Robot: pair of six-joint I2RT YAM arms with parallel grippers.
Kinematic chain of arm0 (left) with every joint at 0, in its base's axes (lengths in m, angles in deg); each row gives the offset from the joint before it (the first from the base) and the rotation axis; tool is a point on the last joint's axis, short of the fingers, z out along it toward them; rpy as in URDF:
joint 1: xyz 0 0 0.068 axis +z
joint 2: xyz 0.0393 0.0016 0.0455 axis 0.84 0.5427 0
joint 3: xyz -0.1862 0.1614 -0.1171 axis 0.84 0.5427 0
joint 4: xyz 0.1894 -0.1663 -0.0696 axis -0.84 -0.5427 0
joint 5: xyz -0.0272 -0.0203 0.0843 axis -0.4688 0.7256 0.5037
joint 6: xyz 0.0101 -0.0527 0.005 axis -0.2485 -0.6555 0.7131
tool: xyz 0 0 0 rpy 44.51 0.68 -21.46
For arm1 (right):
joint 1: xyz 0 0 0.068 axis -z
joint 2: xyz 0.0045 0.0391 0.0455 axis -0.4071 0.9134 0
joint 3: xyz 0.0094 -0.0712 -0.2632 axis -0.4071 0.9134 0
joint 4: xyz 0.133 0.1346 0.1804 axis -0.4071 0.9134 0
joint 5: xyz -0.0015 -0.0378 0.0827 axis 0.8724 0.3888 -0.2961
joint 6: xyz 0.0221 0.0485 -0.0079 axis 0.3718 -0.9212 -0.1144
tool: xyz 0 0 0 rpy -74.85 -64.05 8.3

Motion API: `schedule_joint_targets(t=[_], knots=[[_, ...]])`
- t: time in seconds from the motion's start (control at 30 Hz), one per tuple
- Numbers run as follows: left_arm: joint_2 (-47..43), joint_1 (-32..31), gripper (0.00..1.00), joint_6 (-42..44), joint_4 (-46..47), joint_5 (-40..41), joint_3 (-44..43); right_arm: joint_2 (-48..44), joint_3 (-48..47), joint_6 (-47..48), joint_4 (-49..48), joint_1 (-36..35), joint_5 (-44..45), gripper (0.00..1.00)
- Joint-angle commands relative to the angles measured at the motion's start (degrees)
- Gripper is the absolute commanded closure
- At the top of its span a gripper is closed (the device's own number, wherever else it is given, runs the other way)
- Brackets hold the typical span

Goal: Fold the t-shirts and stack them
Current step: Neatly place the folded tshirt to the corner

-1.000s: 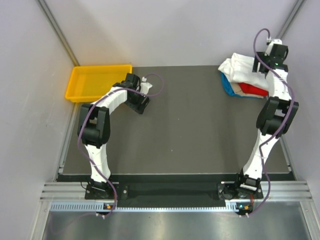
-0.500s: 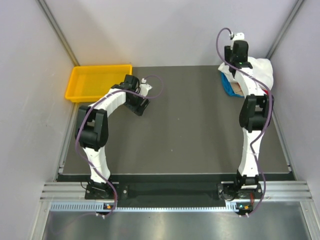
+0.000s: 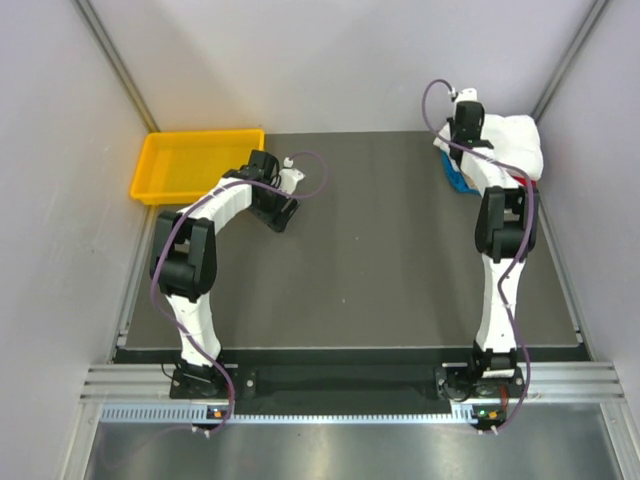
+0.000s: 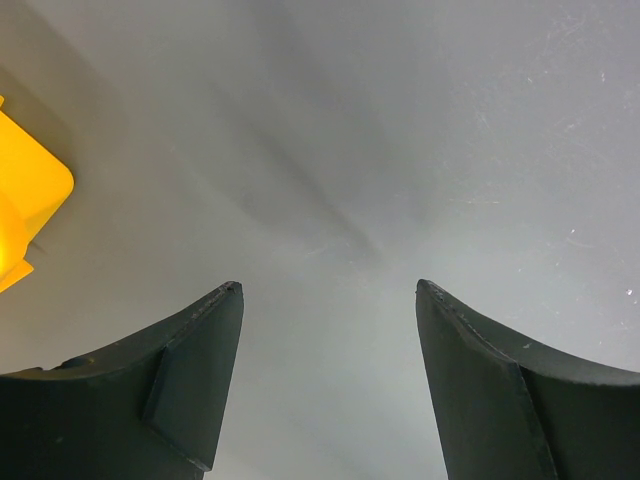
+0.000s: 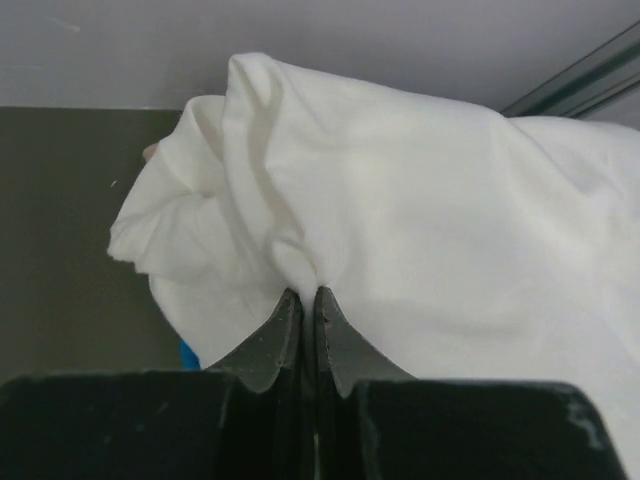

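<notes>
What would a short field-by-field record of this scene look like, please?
Right pincer: shut on a pinch of the white t-shirt
White t-shirt: loosely folded, at the far right corner of the table
Beneath it: edges of blue, red and beige t-shirts show; the rest is hidden
Left pincer: open, holding nothing, beside the yellow tray
Yellow tray: far left corner, nothing visible inside

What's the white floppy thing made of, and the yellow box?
The white t-shirt looks like soft matte cloth: it bunches into folds where the right end effector pinches it. The yellow tray seems hard, smooth plastic, judging by its stiff, even rim.
</notes>
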Motion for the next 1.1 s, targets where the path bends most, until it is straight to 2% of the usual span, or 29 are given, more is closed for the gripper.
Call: schedule_joint_targets(t=[0.0, 0.2, 0.33, 0.4, 0.43, 0.5, 0.57, 0.6, 0.7, 0.9, 1.03, 1.07], knots=[[-0.89, -0.05, 0.25, 0.91, 1.2, -0.54, 0.05, -9.12, 6.03, 2.51, -8.15, -3.48, 1.25, 1.0], [-0.8, -0.05, 0.25, 0.99, 0.94, -1.06, -0.13, -14.67, 14.14, 3.66, -13.69, -5.6, -0.33, 1.0], [-0.71, -0.05, 0.25, 1.26, 0.76, -0.97, -0.04, -11.78, 10.9, 4.45, -8.69, -5.51, -2.86, 1.0], [-0.8, -0.05, 0.25, 1.35, 0.94, -0.98, 0.13, -9.06, 8.27, 4.8, -6.49, -5.6, -3.75, 0.97], [-0.63, 0.04, 0.25, 1.52, 0.94, -0.8, 0.13, -8.0, 7.03, 4.89, -3.61, -5.6, -4.02, 0.94], [-0.54, 0.04, 0.25, 1.52, 0.76, -0.8, 0.05, -4.93, 3.79, 4.98, -1.14, -5.6, -4.54, 0.77], [-0.19, 0.04, 0.25, 1.79, 0.68, -0.89, 0.13, -2.82, 1.58, 6.02, 4.48, -5.69, -11.46, 0.63], [-0.1, 0.04, 0.25, 1.87, 0.76, -0.89, 0.22, -2.29, -0.17, 6.47, 6.68, -5.77, -14.45, 0.51], [0.34, 0.04, 0.25, 1.96, 0.67, -0.71, 0.22, -2.19, 0.51, 7.44, 10.13, -6.04, -18.6, 0.36], [0.6, 0.04, 0.26, 1.87, 0.24, -0.8, 0.05, -4.74, 0.87, 6.56, 11.18, -5.77, -21.07, 0.32], [-0.8, 0.04, 0.26, 1.79, -0.64, -1.5, 0.31, -7.98, -1.76, 3.85, 17.32, -5.69, -29.73, 0.25], [-1.24, 0.04, 0.26, 1.7, -0.9, -1.68, 0.66, -9.04, -2.03, 3.14, 18.55, -5.6, -31.25, 0.21]])
